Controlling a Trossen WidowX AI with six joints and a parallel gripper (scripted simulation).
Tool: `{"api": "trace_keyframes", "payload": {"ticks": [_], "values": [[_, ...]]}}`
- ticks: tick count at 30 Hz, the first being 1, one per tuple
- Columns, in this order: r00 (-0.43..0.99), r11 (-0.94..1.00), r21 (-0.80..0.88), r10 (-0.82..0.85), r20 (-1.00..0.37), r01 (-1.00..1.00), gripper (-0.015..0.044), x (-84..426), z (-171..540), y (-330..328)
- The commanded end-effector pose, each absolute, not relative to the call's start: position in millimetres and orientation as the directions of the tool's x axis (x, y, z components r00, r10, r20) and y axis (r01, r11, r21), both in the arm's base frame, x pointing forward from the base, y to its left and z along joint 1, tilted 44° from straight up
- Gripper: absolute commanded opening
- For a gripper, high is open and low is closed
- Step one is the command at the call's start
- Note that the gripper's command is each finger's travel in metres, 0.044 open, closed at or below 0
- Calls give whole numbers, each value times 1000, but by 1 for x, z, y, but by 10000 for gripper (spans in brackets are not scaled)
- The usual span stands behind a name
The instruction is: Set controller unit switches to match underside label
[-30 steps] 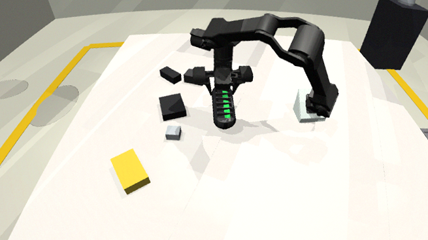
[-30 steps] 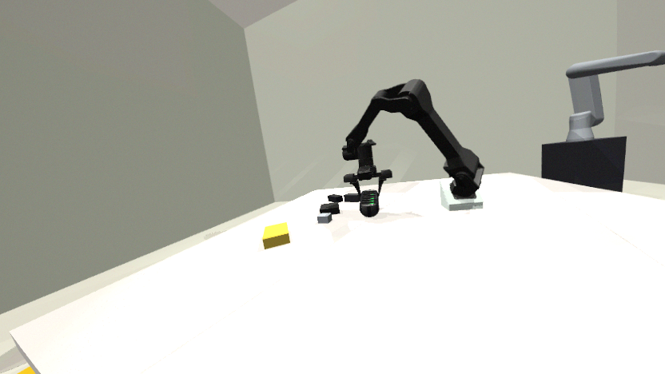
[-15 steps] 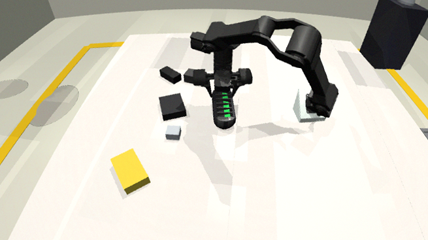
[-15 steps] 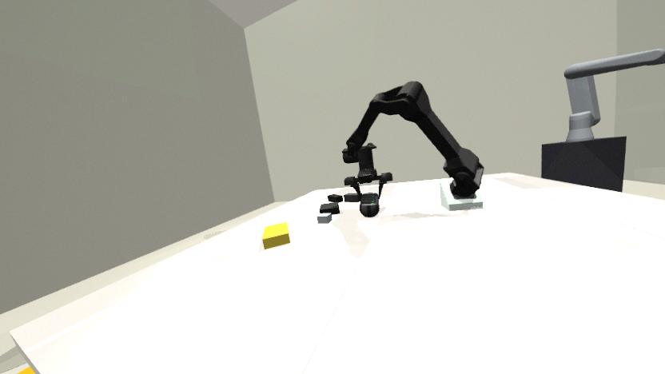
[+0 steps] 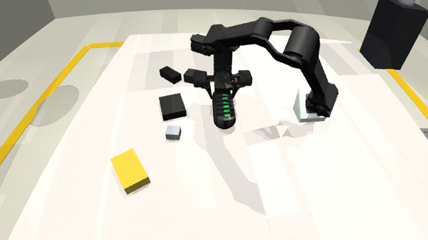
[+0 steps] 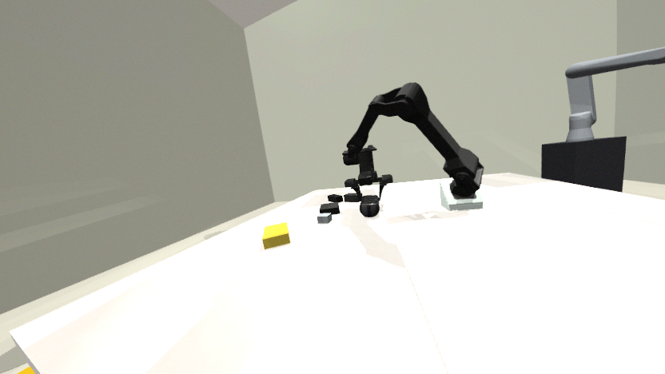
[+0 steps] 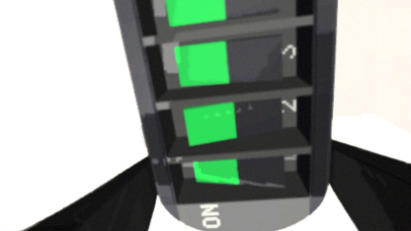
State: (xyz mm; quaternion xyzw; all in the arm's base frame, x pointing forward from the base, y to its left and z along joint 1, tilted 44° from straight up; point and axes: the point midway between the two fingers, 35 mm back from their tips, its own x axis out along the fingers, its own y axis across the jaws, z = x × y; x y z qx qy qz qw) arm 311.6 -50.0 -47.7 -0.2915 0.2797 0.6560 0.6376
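The bench (image 5: pixel 327 214) (image 6: pixel 325 302) (image 7: pixel 59 74) fills most of what I can see from here, and the black arm (image 5: pixel 301 42) (image 6: pixel 436 132) arches over its far part, reaching sideways from its base. Below the wrist, the gripper (image 5: pixel 222 97) (image 6: pixel 368 197) (image 7: pixel 242 170) has its fingers set against the two long sides of the unit (image 5: pixel 223 122) (image 6: pixel 369 208) (image 7: pixel 323 74), near the end with switch 1, and I take them to be clamped on it. The unit's other end points away from the gripper and looks about level, low at the bench top, so I judge the step in hand to be setting it back down on the bench, over the label (which I can't see from any side). The next move calls for opening the fingers and letting go of the unit on the bench; a slack grip before then could let it swing or drop. There is open room on the side towards the arm's base and out in front, a better place for it than beside the parts. Those sit on the opposite side: the yellow block (image 5: pixel 130 169) (image 6: pixel 276 234), well apart; a black block (image 5: pixel 172 105) (image 6: pixel 329 208), nearer; and the grey cube (image 5: pixel 173 131) (image 6: pixel 324 217), smallest of the three. On the switches (image 7: pixel 209 123) the green halves show along the ON side, but which ends are pressed I can't tell; setting them should wait for the label.
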Motion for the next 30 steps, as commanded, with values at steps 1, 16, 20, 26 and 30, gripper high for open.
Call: {"api": "trace_keyframes", "payload": {"ticks": [1, 16, 20, 26, 30], "values": [[-17, -30, -5, 678, -735, -1000, 336, 312, -47, -49], [-17, -31, -4, 673, -739, -1000, 440, 312, -36, -48], [-19, -31, -3, 675, -738, -1000, 440, 311, 19, -34], [-19, -31, -3, 675, -738, -1000, 440, 311, 22, -33], [-19, -31, -3, 675, -738, -1000, 440, 311, 22, -33]]}}
